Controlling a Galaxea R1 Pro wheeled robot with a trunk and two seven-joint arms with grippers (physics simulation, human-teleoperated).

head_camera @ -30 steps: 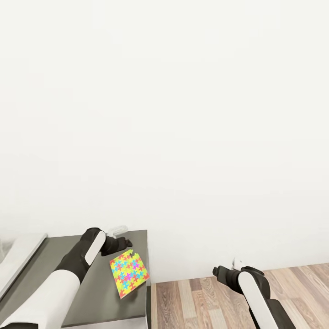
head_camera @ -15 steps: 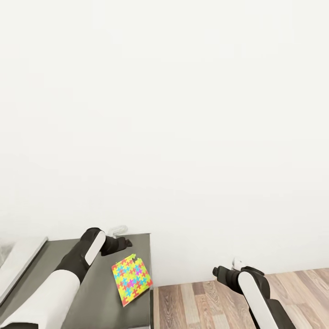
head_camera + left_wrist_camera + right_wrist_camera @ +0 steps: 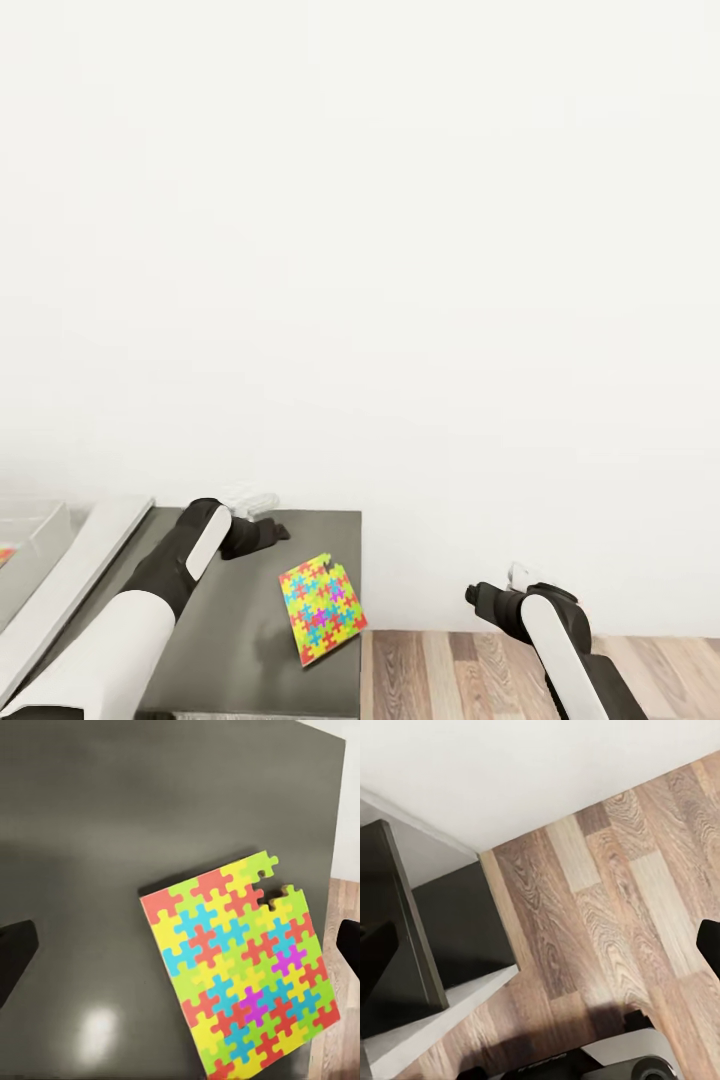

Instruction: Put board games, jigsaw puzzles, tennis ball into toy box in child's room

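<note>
One jigsaw puzzle [image 3: 322, 608] [image 3: 240, 975], a flat board of red, yellow, green and blue pieces, lies near the right edge of a dark grey table top [image 3: 230, 630]. My left gripper [image 3: 268, 530] [image 3: 180, 952] hovers above the top, behind and left of the puzzle. It is open, with fingertips [image 3: 15, 960] wide apart and nothing between them. My right gripper [image 3: 478, 596] [image 3: 540, 949] is open and empty over the wood floor [image 3: 607, 907], right of the table. A light grey bin [image 3: 25, 525], apparently the toy box, shows at the far left edge with a bit of colour inside.
A pale slanted strip [image 3: 85, 580] runs between the dark top and the grey bin. A plain white wall [image 3: 400, 250] stands close behind the table. Wood-plank floor [image 3: 460, 670] lies right of the table, where the dark furniture frame [image 3: 405, 945] ends.
The whole picture has shifted right, so the camera has moved left. The table edge and puzzle sit further right in view, and the grey bin has come in at the left.
</note>
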